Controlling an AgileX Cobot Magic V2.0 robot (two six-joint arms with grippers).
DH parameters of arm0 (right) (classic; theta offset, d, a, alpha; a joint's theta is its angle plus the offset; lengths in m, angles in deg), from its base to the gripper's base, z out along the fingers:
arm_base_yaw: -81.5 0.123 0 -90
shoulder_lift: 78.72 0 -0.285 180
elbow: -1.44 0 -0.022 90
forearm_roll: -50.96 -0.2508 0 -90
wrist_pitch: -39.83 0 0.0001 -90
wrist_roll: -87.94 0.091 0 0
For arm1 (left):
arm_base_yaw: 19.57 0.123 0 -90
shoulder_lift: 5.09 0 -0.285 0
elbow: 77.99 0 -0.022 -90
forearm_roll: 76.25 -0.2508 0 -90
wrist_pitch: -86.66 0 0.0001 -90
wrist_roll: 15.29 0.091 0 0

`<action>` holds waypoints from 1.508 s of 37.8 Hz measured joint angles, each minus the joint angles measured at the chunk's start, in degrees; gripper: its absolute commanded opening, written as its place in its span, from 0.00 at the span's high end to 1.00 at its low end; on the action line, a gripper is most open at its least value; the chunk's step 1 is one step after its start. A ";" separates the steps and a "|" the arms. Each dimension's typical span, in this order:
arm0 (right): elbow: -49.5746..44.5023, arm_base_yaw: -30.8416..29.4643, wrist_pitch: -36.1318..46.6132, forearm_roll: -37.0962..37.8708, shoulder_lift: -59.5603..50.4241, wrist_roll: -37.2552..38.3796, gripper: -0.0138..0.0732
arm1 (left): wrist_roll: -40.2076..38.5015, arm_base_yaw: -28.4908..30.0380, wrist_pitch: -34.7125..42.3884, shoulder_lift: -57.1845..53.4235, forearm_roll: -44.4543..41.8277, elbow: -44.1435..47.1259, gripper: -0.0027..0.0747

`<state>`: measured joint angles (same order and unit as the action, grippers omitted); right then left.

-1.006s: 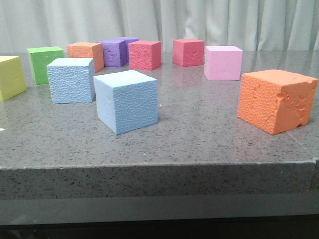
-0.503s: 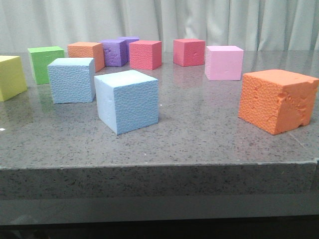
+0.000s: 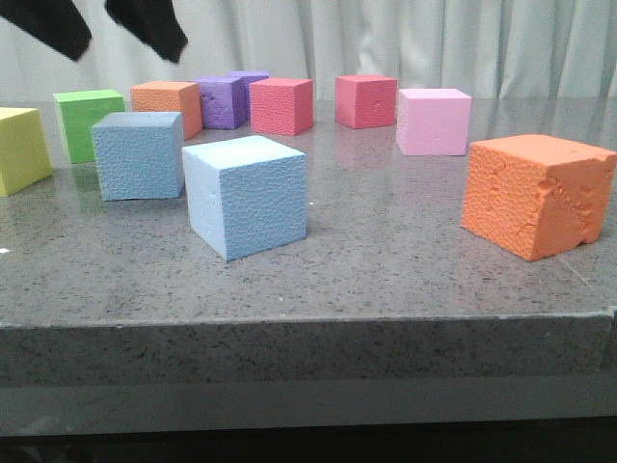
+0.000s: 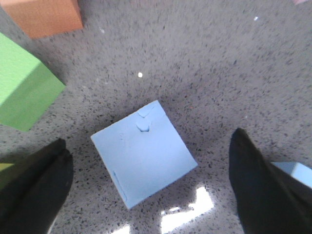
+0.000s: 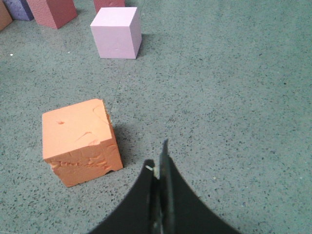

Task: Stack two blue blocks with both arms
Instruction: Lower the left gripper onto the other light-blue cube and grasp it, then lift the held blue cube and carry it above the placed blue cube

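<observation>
Nearest the front edge of the grey speckled worktop (image 3: 386, 260), the nearer blue block (image 3: 246, 196) is seen resting flat, turned so that one vertical edge points toward the camera; as a cube it has no long axis. Level with it, well apart on the right, a chipped orange cube (image 3: 535, 195) is set. Just behind and to the left of the nearer block, apart from it, the farther blue block (image 3: 139, 154) is placed almost square-on to the camera, its top darkened by shadow. A yellow cube (image 3: 21, 149) is cut by the left border, and a green cube (image 3: 85, 122) stands beyond the farther block. Farther back a row is formed by a second orange cube (image 3: 169, 101), two purple cubes (image 3: 224, 100), two red cubes (image 3: 281, 105) and a pink cube (image 3: 433, 121), before a pale curtain (image 3: 434, 43).

The left hand (image 3: 118, 25) is held in the air above the farther blue block, its two black fingers spread wide; in the left wrist view that block (image 4: 144, 151) is framed between the fingers (image 4: 258, 190), untouched, its top face dented near one corner. The right hand (image 5: 158, 178) is shown pressed together and holding nothing, above bare worktop beside the chipped orange cube (image 5: 80, 141).
</observation>
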<state>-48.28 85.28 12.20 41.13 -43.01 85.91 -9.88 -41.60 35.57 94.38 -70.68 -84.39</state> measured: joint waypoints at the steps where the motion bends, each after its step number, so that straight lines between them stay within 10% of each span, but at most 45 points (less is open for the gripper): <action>1: 0.00 0.00 0.00 0.00 0.00 0.00 0.92 | 0.00 0.00 -0.15 0.67 0.00 -0.05 0.17; 27: 0.00 0.00 0.00 0.00 0.00 0.00 0.92 | -5.41 0.00 -1.07 9.07 -1.28 -1.52 0.17; 39: 0.00 0.00 0.00 0.00 0.00 0.00 0.92 | -5.09 0.00 -0.96 9.07 -1.40 -1.52 0.50; 57: 0.00 0.00 0.00 0.00 0.00 0.00 0.92 | -4.88 -0.10 -11.16 9.12 -2.37 -12.66 0.51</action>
<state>-48.28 85.28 12.20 41.13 -43.01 85.91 -14.76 -41.70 24.41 103.49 -73.05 -97.05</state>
